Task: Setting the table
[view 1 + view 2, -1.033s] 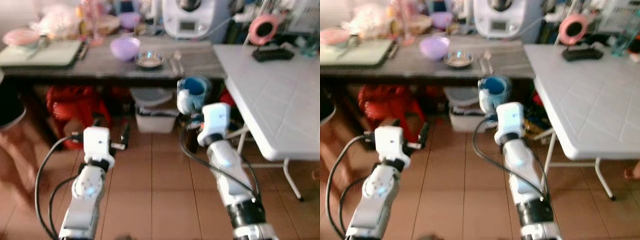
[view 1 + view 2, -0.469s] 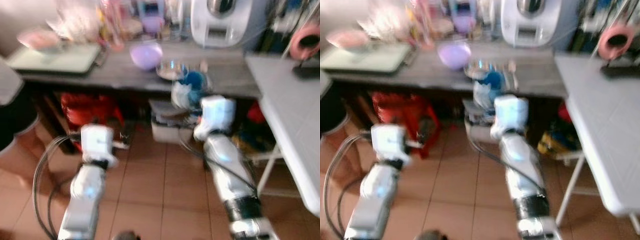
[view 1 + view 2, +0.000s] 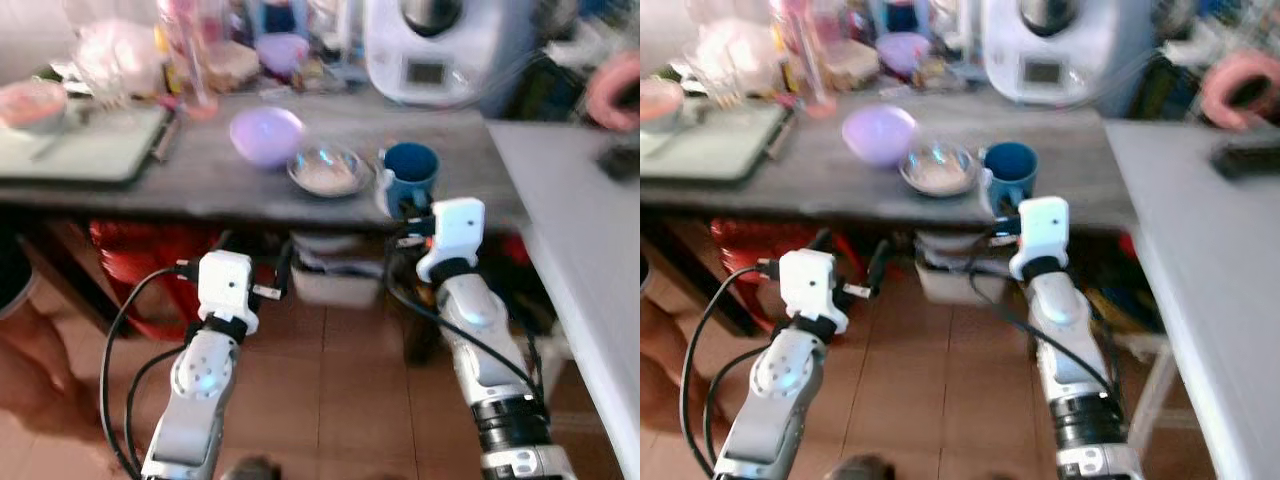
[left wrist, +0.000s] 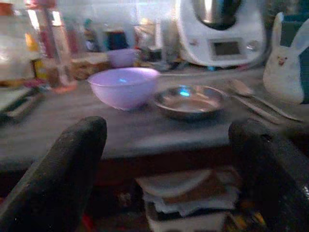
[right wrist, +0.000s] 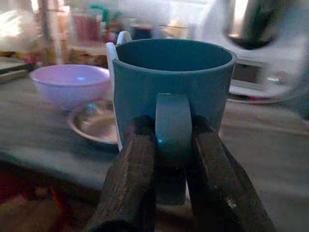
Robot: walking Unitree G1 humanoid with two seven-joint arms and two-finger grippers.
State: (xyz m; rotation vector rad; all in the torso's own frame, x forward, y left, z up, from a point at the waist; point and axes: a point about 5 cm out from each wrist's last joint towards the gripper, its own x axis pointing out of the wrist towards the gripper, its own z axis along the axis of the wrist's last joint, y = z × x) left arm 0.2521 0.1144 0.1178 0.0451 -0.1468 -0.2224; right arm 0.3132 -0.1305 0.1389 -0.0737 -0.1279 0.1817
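My right gripper (image 5: 171, 159) is shut on the handle of a blue mug (image 5: 169, 82) with a white rabbit figure on its side. The blue mug (image 3: 410, 170) hangs at the front edge of the dark counter (image 3: 150, 190), just right of a steel dish (image 3: 327, 172). A lilac bowl (image 3: 266, 135) sits left of the dish. A spoon (image 4: 256, 96) lies on the counter between the dish and the mug. My left gripper (image 4: 169, 145) is open, held low in front of the counter, below the bowl and dish.
A white kitchen machine (image 3: 425, 50) stands at the back of the counter. A green tray (image 3: 75, 145) lies at the left. A white folding table (image 3: 590, 230) is on the right. A red plastic stool and a white box (image 3: 335, 275) sit under the counter.
The view has swung and closed in on the counter. The mug in my right gripper now appears beside the steel dish.
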